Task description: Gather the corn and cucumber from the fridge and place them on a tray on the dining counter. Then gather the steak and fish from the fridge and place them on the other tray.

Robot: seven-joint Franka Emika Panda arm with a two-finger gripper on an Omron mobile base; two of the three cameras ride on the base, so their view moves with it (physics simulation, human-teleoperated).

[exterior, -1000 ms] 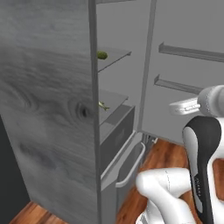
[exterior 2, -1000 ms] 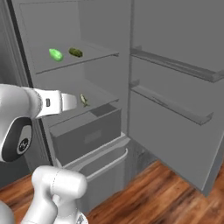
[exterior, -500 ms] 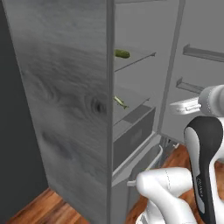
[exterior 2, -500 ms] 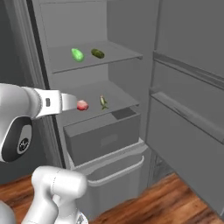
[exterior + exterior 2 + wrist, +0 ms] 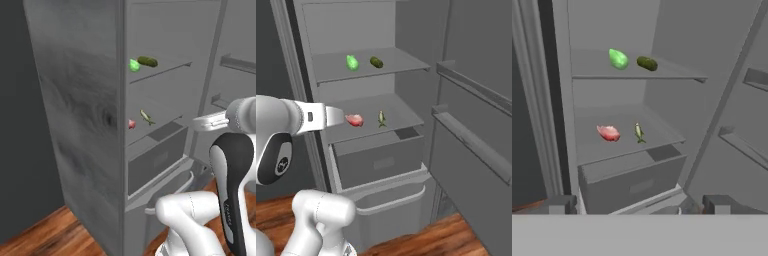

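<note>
Change since earlier frames: both base views have swung to face the open fridge more squarely; the camera moved, not the food.
Fridge: door open, grey shelves and drawer exposed.
Gripper: fingertips well apart, empty, short of the shelves.
Steak: lower shelf, left of the fish.
Corn: upper shelf, beside the cucumber.

wooden floor of reddish-brown planks runs beneath; dark wall at left.
</note>
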